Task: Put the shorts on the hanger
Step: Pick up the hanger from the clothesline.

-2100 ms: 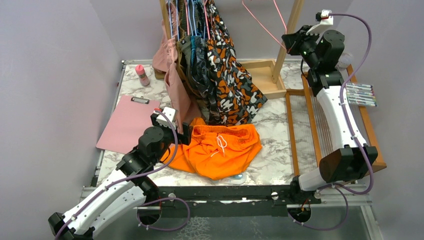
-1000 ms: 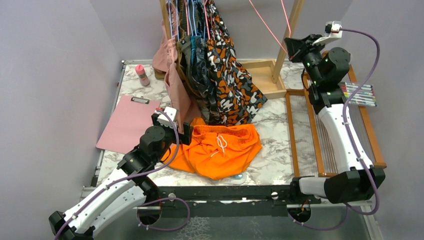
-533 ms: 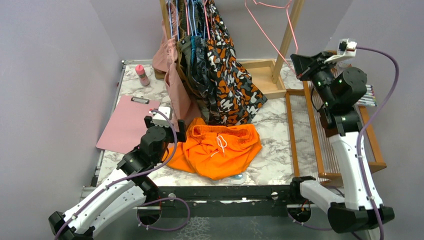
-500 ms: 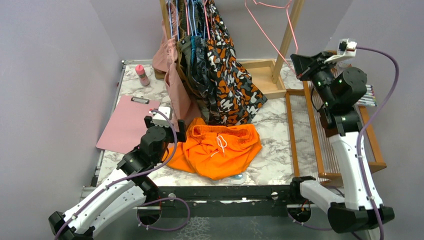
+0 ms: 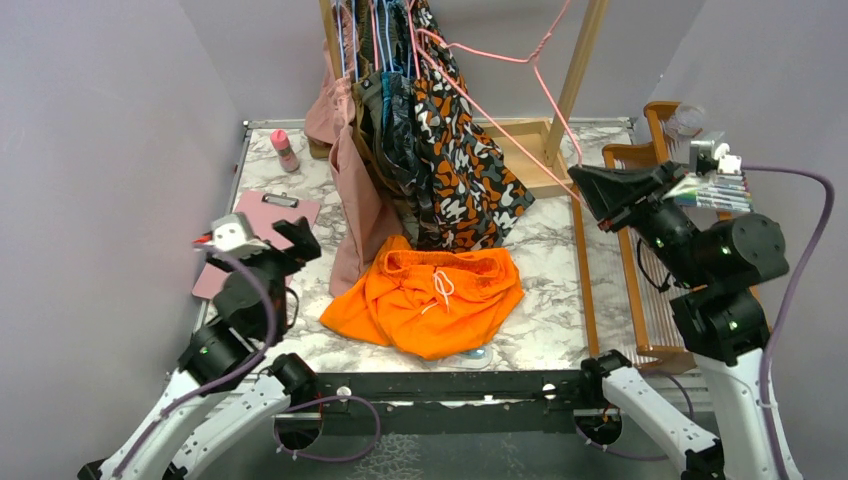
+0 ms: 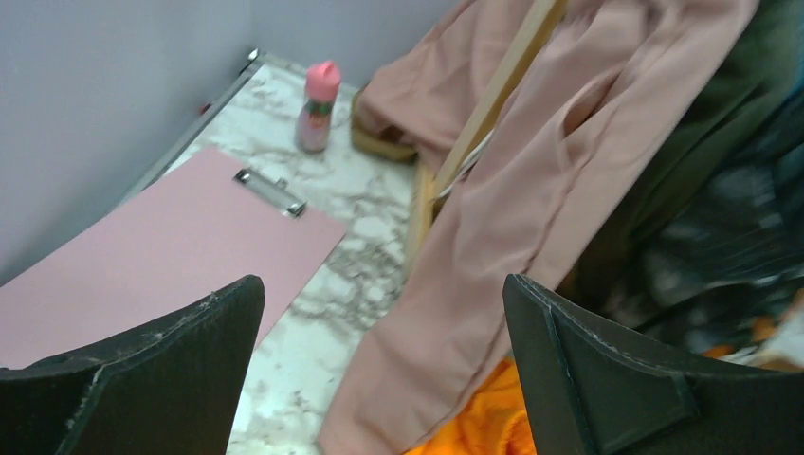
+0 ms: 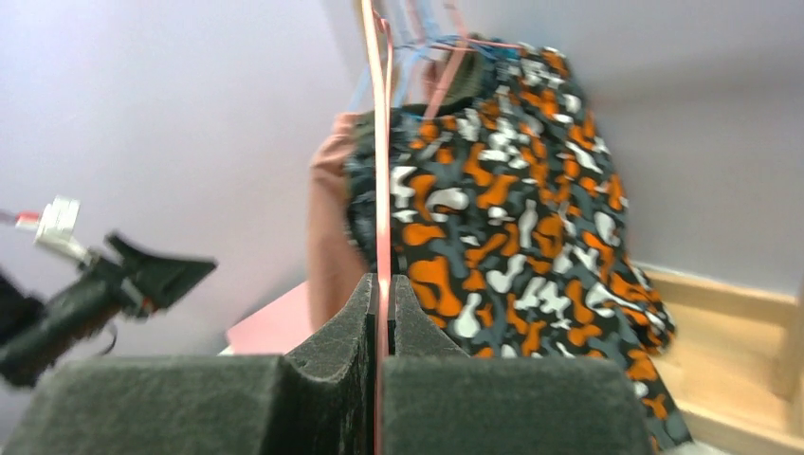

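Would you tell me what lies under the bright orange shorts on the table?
The plain bright orange fabric shorts lie on the marbled white tabletop. A small pale bluish thing peeks from under their near edge. The rest of it is covered.

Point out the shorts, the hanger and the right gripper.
shorts point(image 5: 460, 305), top external view, middle of the orange fabric.
hanger point(image 7: 378, 171), right wrist view, straight stretch of pink wire.
right gripper point(image 7: 381, 286), right wrist view, between its fingertips.
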`<state>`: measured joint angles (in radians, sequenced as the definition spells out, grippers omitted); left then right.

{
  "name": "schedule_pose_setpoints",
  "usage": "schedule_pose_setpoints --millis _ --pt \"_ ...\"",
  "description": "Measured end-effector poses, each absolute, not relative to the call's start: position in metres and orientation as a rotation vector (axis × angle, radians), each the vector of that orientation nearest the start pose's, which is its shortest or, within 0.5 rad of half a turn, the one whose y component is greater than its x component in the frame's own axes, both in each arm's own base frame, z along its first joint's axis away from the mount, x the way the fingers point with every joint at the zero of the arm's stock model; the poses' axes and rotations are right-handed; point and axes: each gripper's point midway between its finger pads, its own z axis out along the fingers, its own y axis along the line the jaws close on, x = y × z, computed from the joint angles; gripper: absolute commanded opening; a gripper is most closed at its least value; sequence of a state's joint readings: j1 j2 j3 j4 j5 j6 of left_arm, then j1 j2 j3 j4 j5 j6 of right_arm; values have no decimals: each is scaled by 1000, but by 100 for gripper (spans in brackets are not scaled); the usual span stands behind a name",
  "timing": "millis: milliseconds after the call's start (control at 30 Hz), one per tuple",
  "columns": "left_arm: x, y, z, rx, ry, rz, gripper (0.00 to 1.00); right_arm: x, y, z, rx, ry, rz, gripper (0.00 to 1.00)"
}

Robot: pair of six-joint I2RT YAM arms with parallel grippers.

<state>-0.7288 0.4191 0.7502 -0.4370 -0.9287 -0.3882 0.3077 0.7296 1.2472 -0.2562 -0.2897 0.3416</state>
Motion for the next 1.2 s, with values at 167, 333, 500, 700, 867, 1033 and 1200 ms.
schedule_pose_setpoints --millis 167,333,500,700,867,1033,1200 --pt "198 -15 382 -400 1431 -266 99 167 157 501 -425 1238 859 1" --pt "167 -32 470 -194 1266 -476 99 131 177 483 -626 1179 963 1" --pt "140 -76 534 113 1121 -643 99 121 189 427 -734 1238 1033 1" --pt "131 -160 521 557 1086 -774 99 113 195 386 -785 1307 1092 1" --pt "130 -208 469 830 1126 -856 99 100 192 386 -811 1289 1107 1" --pt "122 -225 454 984 1089 -890 97 92 193 381 -850 1287 1129 1" --pt "114 -235 453 1079 1051 -930 94 87 193 372 -882 1292 1133 1"
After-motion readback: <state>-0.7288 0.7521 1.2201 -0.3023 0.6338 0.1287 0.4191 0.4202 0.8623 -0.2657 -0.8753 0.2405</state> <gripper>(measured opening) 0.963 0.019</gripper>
